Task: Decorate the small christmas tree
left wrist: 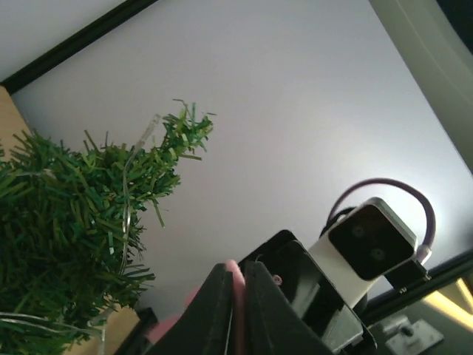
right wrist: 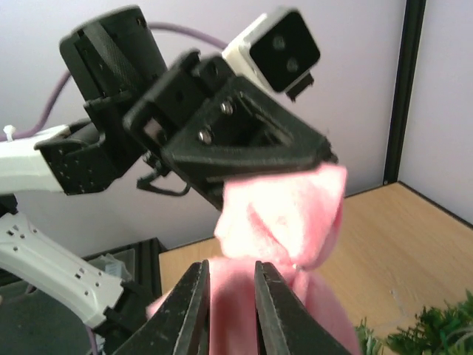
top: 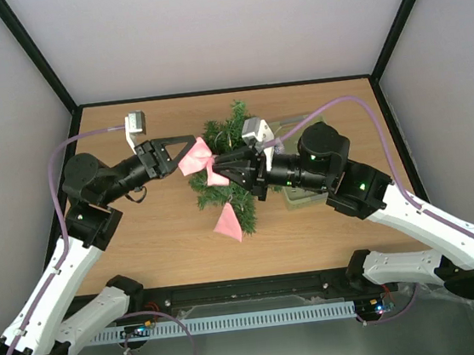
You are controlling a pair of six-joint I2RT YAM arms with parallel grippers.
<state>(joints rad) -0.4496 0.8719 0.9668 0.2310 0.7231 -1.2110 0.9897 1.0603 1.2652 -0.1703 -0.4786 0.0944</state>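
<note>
**Fingers (right wrist: 194,314) of the right gripper (top: 221,164) and of the left gripper (top: 192,145) are both pinched onto the same pink bow (top: 198,158)**

My guess is it's a two-handed hold, so the bow is spread out while it gets lined up over the branches. The left comes in from 9 o'clock and clamps the upper loop. The right comes from 3 o'clock with fabric filling the narrow gap between its fingers, so I'd call that a grip too, maybe a light one. Nearest, a second pink piece (top: 227,221) sits at the 6 o'clock end of the small christmas tree (top: 239,196). The held bow is above the tree's middle, a bit toward 10 o'clock. The tip points to 12. The tree's mid-table on the wooden table (top: 141,240): dark green, bristly, with a thin clear strand (left wrist: 129,192) running through the needles. Can't tell if it's standing or lying.
</note>
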